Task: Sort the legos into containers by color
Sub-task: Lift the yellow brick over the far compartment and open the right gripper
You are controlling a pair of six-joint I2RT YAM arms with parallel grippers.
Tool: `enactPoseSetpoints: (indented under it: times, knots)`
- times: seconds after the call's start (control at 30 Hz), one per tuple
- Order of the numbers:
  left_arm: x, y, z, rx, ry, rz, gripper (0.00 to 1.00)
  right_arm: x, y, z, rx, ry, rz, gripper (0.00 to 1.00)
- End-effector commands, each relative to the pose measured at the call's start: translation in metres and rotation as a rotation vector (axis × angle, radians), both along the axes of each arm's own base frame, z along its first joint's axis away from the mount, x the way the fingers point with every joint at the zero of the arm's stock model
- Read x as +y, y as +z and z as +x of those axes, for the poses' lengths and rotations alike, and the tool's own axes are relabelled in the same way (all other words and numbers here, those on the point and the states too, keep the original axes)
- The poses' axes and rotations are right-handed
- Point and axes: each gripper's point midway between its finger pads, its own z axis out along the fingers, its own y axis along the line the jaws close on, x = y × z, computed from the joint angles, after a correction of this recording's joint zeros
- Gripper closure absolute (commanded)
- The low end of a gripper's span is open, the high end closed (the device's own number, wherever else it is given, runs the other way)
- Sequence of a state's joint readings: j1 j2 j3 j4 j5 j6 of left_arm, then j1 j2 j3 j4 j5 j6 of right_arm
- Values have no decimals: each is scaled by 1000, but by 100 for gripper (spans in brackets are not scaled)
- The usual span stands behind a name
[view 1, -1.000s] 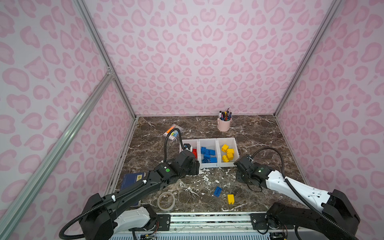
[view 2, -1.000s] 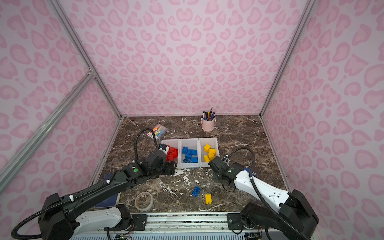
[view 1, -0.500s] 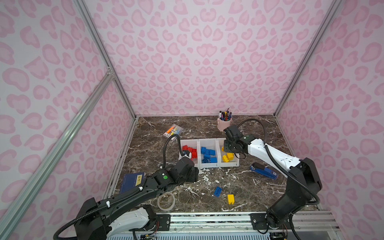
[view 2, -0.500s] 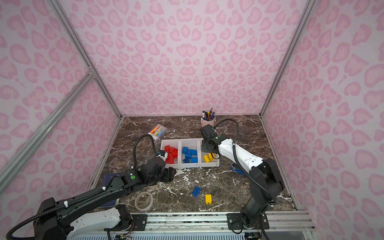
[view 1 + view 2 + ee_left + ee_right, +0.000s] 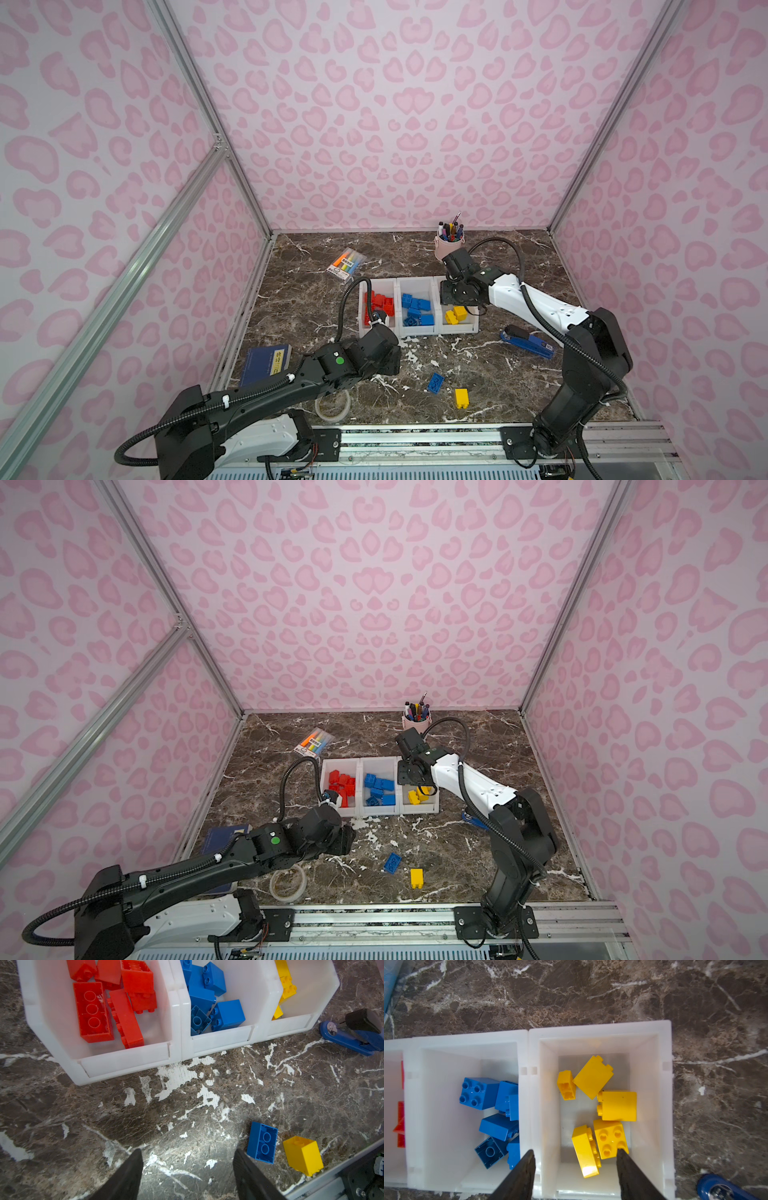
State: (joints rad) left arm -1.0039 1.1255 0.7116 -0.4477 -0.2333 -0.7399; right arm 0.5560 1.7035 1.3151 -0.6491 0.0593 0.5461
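Observation:
Three white containers (image 5: 417, 331) stand in a row, holding red legos (image 5: 377, 303), blue legos (image 5: 417, 309) and yellow legos (image 5: 456, 314). My right gripper (image 5: 575, 1150) hangs open above the yellow container (image 5: 664, 1105), empty, with several yellow bricks (image 5: 616, 1105) lying below it. It also shows in both top views (image 5: 453, 297) (image 5: 409, 773). My left gripper (image 5: 188, 1151) is open and empty over bare table in front of the red container (image 5: 124, 1064). A loose blue brick (image 5: 262, 1142) (image 5: 435, 382) and a yellow brick (image 5: 302, 1154) (image 5: 461, 398) lie just beside it.
A blue stapler (image 5: 527, 341) lies right of the containers. A pink pen cup (image 5: 449, 245) stands behind them and a highlighter pack (image 5: 347, 266) lies at the back left. A blue book (image 5: 266, 363) and a tape roll (image 5: 332, 409) sit near the front rail.
My right arm swung from the table in front of the containers to above the yellow one, and its jaws opened. My left gripper drew back from the red container toward the front.

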Motion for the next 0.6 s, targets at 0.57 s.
enactPoseSetpoints:
  times: [0.57]
  knots:
    - [-13, -2, -5, 3, -47, 23, 29, -19, 8, -21, -14, -41, -5, 36]
